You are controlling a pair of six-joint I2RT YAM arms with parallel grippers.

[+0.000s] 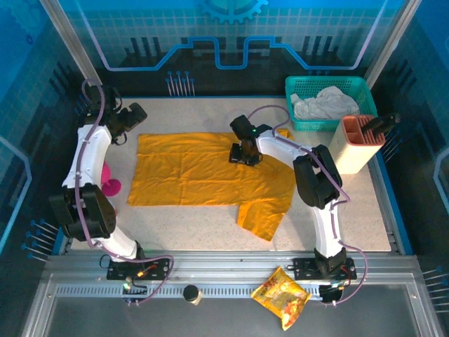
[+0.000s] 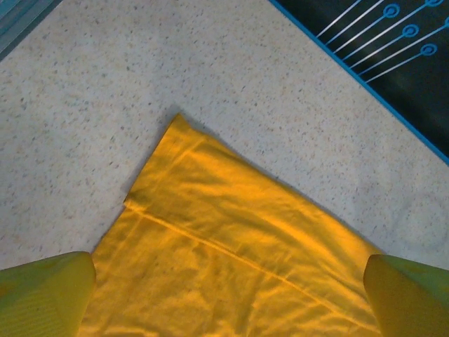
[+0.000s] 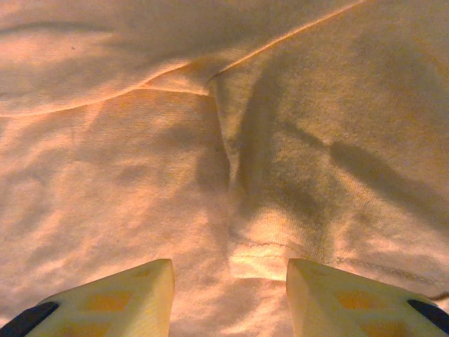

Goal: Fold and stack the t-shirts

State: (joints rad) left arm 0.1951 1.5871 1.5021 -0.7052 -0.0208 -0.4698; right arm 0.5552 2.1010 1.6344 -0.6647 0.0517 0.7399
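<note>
We note the t-shirt (image 1: pixel 210 175) spread flat mid-surface (image 1: pixel 351 203), one sleeve trailing toward the near edge. The left end effector (image 2: pixel 228 295) hangs over the shirt's far-left corner, fingers spread wide, gripping nothing. The right end effector (image 3: pixel 230 295) sits low over the shirt's far-right part, fingers parted, a hem fold loose between them. A basket (image 1: pixel 326 80) holding white cloth (image 1: pixel 326 104) stands far right.

— What lies under the right tool (image 3: pixel 228 281)?
— The t-shirt (image 3: pixel 140 175): soft, matte knit cloth, wrinkled, with a stitched hem.
— And beyond the left tool (image 2: pixel 228 281)?
— The table (image 2: pixel 245 70): speckled, matte, stone-like. The basket (image 1: pixel 316 126) looks plastic.
</note>
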